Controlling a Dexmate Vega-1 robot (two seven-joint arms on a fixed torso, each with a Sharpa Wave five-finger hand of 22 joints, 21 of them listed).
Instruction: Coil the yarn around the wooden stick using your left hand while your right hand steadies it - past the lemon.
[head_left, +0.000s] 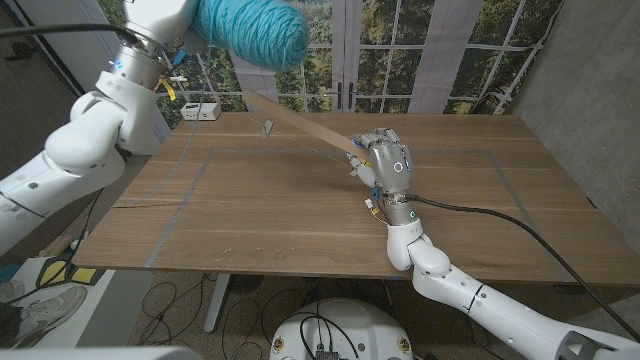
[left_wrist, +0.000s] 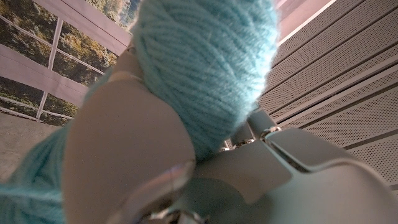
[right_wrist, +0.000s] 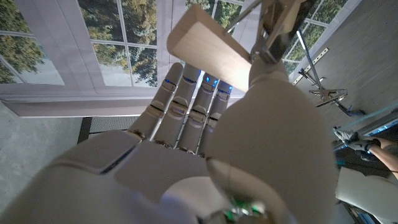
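No brand, label or legible writing is visible on any item. One ball of fuzzy turquoise yarn (head_left: 252, 32), rounded and tightly wound, is raised high over the far left of the brown wood-grain worktop (head_left: 300, 215), grasped by the left robot hand (left_wrist: 161, 168). One long flat pale wooden stick (head_left: 300, 126) slants above the worktop, its near end grasped by the right robot hand (head_left: 385, 165), fingers curled around it at mid-worktop. In the right wrist view the stick's rounded end (right_wrist: 208, 46) projects past the fingers (right_wrist: 186, 109). One small white box (head_left: 200, 110) sits at the worktop's far left corner.
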